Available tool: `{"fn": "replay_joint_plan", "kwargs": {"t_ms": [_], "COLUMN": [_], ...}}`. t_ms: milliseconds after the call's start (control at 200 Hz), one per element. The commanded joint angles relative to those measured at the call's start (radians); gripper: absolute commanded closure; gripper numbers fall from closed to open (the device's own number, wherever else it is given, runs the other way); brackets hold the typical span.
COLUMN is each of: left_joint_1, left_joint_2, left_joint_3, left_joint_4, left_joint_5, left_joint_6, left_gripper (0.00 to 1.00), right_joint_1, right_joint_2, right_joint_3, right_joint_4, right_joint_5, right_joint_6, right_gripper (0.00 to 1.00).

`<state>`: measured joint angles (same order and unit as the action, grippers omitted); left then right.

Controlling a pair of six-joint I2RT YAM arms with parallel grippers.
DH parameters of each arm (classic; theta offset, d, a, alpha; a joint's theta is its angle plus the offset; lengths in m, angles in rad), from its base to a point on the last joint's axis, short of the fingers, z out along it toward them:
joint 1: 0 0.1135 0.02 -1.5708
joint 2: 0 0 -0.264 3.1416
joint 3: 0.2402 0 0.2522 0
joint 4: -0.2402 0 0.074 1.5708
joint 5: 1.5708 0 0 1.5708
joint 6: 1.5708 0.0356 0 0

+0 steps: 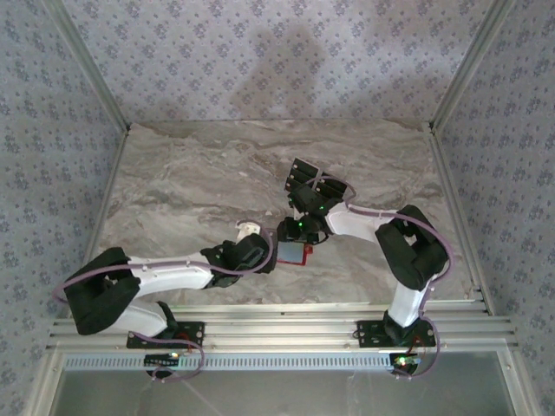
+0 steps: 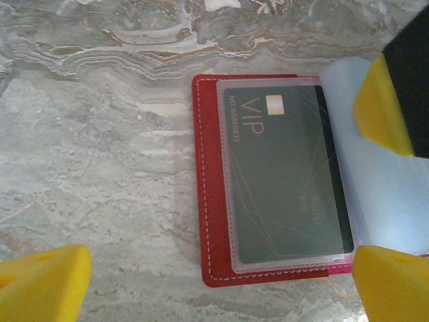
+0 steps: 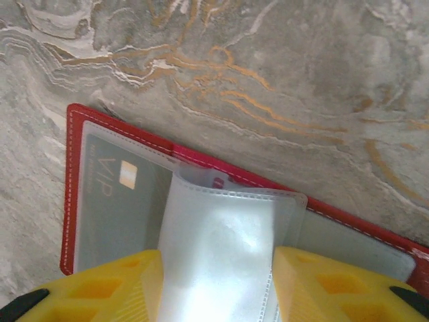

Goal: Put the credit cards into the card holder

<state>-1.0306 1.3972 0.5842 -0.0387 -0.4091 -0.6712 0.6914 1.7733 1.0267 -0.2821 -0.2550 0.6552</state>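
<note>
The red card holder (image 2: 209, 201) lies open on the marble, and it also shows under both wrists from above (image 1: 293, 254). A dark credit card (image 2: 281, 181) marked VIP sits inside its left clear sleeve (image 3: 114, 208). My right gripper (image 3: 218, 268) is part open across a raised, bowed clear sleeve leaf (image 3: 221, 235), one yellow finger at each edge. That gripper's finger (image 2: 379, 107) rests on the pale leaf. My left gripper (image 2: 218, 282) hangs open over the holder's near left corner, touching nothing. More black credit cards (image 1: 305, 176) lie on the table beyond the right wrist.
The holder's red rim (image 3: 70, 201) lies flat on the marble table (image 1: 191, 182). Patterned walls and metal rails (image 1: 260, 334) fence the table. Both arms meet at the table's middle front (image 1: 277, 247).
</note>
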Motion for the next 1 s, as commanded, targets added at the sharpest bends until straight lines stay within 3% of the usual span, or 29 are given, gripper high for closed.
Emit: {"fn": "replay_joint_plan", "kwargs": {"t_ms": [0,435,670,994], "left_joint_1": [-0.011,-0.015,-0.015,-0.016], "left_joint_2": [0.024,0.082,0.172,0.190], "left_joint_3": [0.038,0.063,0.091,0.053], "left_joint_4": [0.044,0.109,0.057,0.050], "left_joint_5": [0.024,0.053,-0.024,-0.060], "left_joint_6": [0.035,0.070,0.028,-0.042], "left_gripper": [0.00,0.00,0.01,0.02], "right_joint_1": [0.003,0.014,0.013,0.011], "right_joint_2": [0.031,0.044,0.039,-0.109], "right_joint_3": [0.018,0.018,0.016,-0.078], "right_joint_4": [0.013,0.034,0.036,0.074], "right_joint_5": [-0.038,-0.052,-0.055,-0.016], "right_joint_6": [0.030,0.049,0.055,0.133], "right_gripper": [0.51,0.50,0.50,0.50]}}
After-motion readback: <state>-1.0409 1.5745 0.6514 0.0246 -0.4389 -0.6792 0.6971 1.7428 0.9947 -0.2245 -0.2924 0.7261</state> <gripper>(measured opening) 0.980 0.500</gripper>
